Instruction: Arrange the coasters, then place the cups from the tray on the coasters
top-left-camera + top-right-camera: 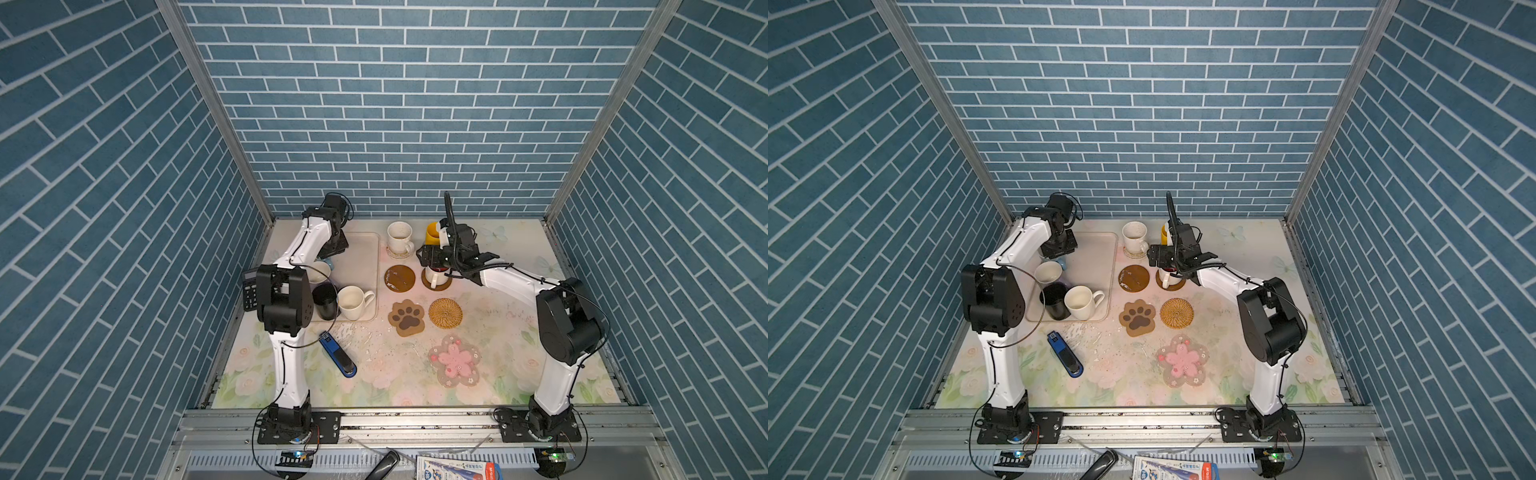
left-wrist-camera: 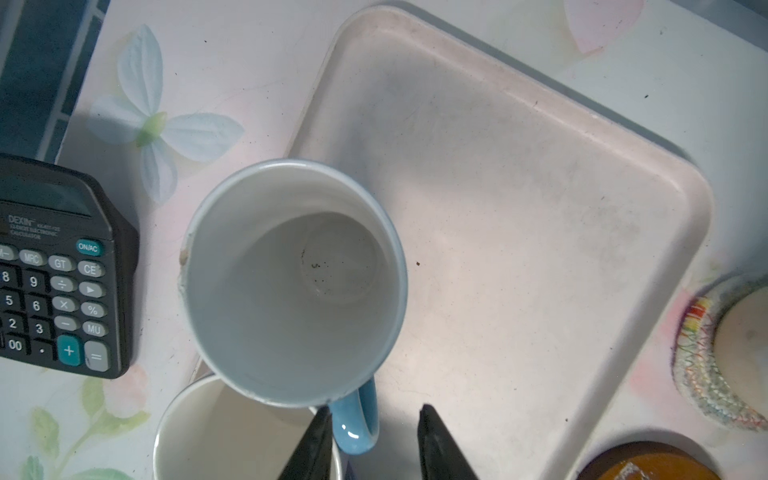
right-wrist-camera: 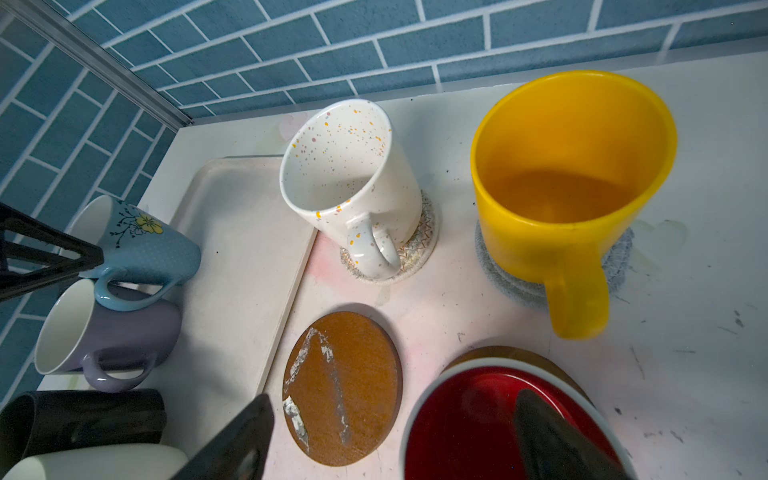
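Blue mug (image 2: 291, 270) handle (image 2: 360, 432) sits between the part-open jaws of my left gripper (image 2: 376, 409), unclamped; body straight ahead, left arm nearer.

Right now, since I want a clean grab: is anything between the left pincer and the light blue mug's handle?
Nothing visible does. The left pincer straddles the handle of the light blue mug, jaws apart. Only the lavender mug has its rim close beside one finger, so closing might brush it.
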### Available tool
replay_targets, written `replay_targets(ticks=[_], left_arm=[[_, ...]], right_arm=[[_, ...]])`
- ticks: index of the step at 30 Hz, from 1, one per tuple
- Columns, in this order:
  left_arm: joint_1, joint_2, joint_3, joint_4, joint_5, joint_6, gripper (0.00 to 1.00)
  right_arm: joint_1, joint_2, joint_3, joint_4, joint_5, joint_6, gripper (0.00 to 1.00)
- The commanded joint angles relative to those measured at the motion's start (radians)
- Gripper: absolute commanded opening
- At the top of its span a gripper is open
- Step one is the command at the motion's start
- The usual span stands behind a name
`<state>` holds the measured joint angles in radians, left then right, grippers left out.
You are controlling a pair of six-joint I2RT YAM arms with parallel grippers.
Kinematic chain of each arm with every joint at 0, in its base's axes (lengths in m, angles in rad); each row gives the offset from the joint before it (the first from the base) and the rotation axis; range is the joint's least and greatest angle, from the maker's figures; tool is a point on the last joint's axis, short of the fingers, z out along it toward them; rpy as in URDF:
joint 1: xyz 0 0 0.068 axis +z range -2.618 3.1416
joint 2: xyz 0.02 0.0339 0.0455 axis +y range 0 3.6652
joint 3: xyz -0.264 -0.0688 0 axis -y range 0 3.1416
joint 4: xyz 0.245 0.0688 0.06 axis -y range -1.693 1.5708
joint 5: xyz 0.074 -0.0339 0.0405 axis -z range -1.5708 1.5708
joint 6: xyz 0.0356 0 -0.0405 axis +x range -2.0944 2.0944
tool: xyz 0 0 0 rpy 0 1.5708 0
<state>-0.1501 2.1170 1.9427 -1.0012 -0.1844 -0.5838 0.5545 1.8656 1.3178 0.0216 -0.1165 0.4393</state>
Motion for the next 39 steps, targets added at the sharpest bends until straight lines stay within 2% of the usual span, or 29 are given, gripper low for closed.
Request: replay_targets(ticks=[1, 11, 22, 28, 33, 39], left_arm=[[0.002, 0.013, -0.005, -0.012, 0.001, -0.001, 0.37], [0.004, 0.044, 0.002, -0.011, 0.005, -0.002, 0.37], [0.004, 0.051, -0.03, -0.002, 0.0, -0.012, 0.48], [0.004, 0.045, -0.073, 0.028, 0.007, -0.017, 0.5], [0.004, 0.062, -0.067, 0.035, 0.012, -0.015, 0.48], [0.004, 0.087, -0.044, 0.035, 0.019, -0.01, 0.41]], right_arm=[[-0.001, 0.007, 0.054, -0.019, -0.002, -0.033, 0.91], [-0.001, 0.015, 0.054, -0.021, -0.003, -0.036, 0.9], [-0.001, 0.024, 0.056, -0.022, -0.006, -0.036, 0.91], [-0.001, 0.03, 0.06, -0.024, -0.006, -0.036, 0.91], [-0.001, 0.035, 0.063, -0.028, -0.008, -0.036, 0.91], [-0.001, 0.04, 0.067, -0.034, -0.003, -0.036, 0.91]])
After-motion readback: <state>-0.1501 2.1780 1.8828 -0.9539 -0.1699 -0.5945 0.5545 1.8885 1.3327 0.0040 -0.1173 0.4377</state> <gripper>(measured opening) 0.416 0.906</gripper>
